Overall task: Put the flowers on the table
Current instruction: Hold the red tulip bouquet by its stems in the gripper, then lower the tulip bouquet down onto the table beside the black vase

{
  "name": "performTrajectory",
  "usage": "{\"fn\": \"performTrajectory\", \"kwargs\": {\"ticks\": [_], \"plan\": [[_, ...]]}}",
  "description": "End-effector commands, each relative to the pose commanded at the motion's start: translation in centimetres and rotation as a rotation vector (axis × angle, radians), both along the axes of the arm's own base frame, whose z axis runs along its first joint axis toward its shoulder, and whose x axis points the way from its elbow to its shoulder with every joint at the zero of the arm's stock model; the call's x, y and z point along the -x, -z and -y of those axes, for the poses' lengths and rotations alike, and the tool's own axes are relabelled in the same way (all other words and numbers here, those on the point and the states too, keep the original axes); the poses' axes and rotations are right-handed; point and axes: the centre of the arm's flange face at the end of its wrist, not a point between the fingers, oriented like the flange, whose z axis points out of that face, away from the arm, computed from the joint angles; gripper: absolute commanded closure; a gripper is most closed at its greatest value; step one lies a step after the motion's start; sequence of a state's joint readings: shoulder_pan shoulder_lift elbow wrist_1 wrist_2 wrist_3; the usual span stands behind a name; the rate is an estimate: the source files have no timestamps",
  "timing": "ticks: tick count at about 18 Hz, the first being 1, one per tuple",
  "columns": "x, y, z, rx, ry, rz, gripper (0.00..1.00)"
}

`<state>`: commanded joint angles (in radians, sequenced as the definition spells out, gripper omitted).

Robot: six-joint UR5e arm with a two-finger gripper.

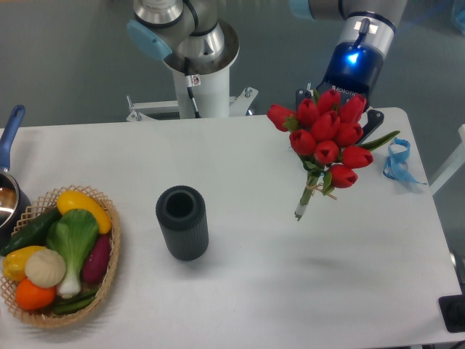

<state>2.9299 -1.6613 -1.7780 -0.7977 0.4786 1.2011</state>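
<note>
A bunch of red tulips, the flowers (327, 134), hangs in the air over the back right part of the white table (261, 298). The blooms point up and toward the camera, and the tied green stems slant down to the left, ending well above the tabletop. Their faint shadow lies on the table in front of them. My gripper (338, 107) is right behind the blooms, shut on the flowers. The blooms hide most of it; only black finger parts show at either side.
A black ribbed vase (182, 222) stands upright left of the flowers, near the table's middle. A wicker basket (109, 273) of vegetables sits at the front left, a pot (9, 196) behind it. Blue ribbon (398, 161) lies near the right edge. The robot base (196, 69) stands behind the table.
</note>
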Motion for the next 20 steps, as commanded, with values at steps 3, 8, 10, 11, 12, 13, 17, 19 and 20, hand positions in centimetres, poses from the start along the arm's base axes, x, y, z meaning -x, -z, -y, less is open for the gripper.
{"fn": "performTrajectory", "kwargs": {"ticks": [3, 8, 10, 11, 12, 13, 17, 19, 20], "plan": [[0.0, 0.0, -0.1, 0.001, -0.002, 0.007, 0.58], [0.3, -0.8, -0.1, 0.002, -0.015, 0.016, 0.58], [0.4, -0.9, -0.1, 0.008, -0.019, 0.013, 0.58], [0.4, -1.1, 0.0, 0.018, -0.025, 0.005, 0.58], [0.6, -1.0, 0.0, 0.035, -0.035, -0.001, 0.58], [0.6, -0.8, 0.0, 0.053, -0.044, -0.005, 0.58], [1.1, -1.4, 0.0, 0.148, -0.091, -0.055, 0.58], [0.6, -1.1, -1.1, 0.220, -0.101, -0.073, 0.58], [0.2, -0.8, -1.6, 0.272, -0.111, -0.091, 0.58]]}}
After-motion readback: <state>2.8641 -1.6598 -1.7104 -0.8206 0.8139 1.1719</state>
